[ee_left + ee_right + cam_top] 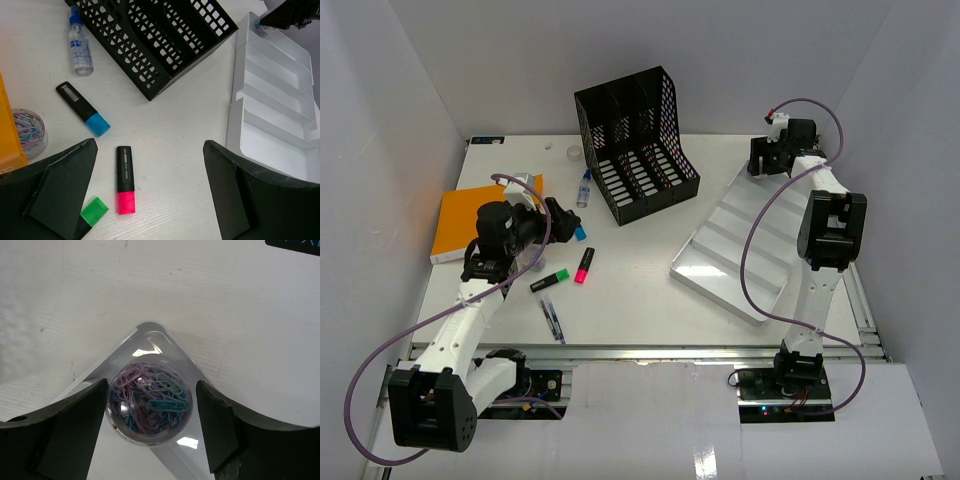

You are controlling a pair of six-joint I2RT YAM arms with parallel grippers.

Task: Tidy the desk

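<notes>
Clip tub [150, 402] in tray [720, 255] cnr, desk [640, 290] R

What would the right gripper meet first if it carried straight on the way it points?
The clear tub of paper clips, in a corner of the tray, between the fingers of the right gripper. It looks close, though depth is unclear.

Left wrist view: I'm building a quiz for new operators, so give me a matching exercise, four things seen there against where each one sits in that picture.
Things:
1. spray bottle
2. paper-clip tub
3. silver tray
4. pink-capped highlighter

Places:
A. left edge, beside the orange book
B. right side
C. top left, beside the black file rack
D. bottom centre on the desk, near a green cap

Pairs: 1-C, 2-A, 3-B, 4-D.
</notes>
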